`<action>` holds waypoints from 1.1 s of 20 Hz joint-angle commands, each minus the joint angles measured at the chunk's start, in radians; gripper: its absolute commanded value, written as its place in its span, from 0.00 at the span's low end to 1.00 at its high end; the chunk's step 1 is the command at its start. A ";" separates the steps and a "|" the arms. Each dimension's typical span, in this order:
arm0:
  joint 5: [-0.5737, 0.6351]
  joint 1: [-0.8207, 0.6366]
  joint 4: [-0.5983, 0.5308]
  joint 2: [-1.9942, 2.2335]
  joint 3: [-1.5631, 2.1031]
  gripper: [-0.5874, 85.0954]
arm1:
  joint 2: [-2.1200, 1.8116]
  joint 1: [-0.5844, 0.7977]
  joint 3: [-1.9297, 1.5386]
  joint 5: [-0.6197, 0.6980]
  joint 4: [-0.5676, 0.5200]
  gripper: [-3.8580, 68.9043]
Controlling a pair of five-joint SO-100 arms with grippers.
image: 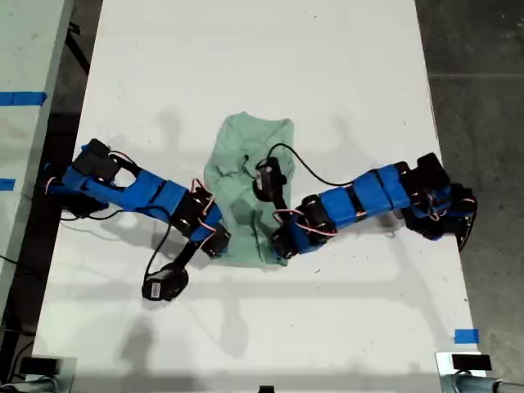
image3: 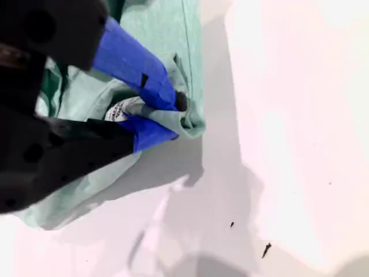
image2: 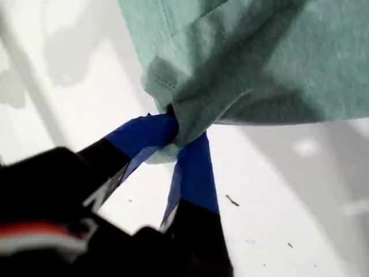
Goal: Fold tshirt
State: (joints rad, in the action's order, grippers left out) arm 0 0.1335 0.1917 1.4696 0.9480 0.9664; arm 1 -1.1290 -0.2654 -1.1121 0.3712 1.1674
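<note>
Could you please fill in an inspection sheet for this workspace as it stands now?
Surface: white table, a few dark specks.
Job's things: tshirt, folded into a long strip mid-table, mostly flat.
Clutter: blue tape at the table edge, lower in the exterior view's right.
Grippers: my first gripper shut on a tshirt edge; my second gripper shut on a bunched fold beside the white tag.
Cables: black cable looping over the tshirt; loose wires along both arms.
Surroundings: dark floor; a second table with blue tape.
</note>
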 commanded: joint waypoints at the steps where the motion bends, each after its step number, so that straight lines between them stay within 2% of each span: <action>1: -0.025 0.057 -0.029 0.163 -0.048 0.01 | -0.138 -0.034 0.021 0.025 0.040 0.05; 6: 0.035 -0.043 0.011 0.252 -0.035 0.01 | -0.184 0.084 0.012 0.135 0.012 0.05; 8: 0.089 -0.158 0.043 0.364 0.015 0.01 | -0.262 0.190 -0.043 0.202 0.012 0.05; 13: 0.344 -0.500 0.052 0.416 0.031 0.01 | -0.371 0.495 -0.123 0.376 0.051 0.05; 19: 0.491 -0.724 0.044 0.331 0.008 0.01 | -0.373 0.676 -0.144 0.462 0.015 0.04; 20: 0.491 -0.756 0.051 0.345 0.003 0.08 | -0.383 0.712 -0.144 0.476 0.014 0.06; 21: 0.486 -0.796 0.061 0.373 0.003 0.20 | -0.408 0.762 -0.152 0.482 0.015 0.27; 22: 0.482 -0.851 0.077 0.408 0.003 0.25 | -0.434 0.830 -0.152 0.499 0.035 0.53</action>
State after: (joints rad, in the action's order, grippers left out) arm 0 0.6105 -0.5614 1.5217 1.2671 1.0094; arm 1 -1.4358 0.4571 -1.2732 0.8360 1.2103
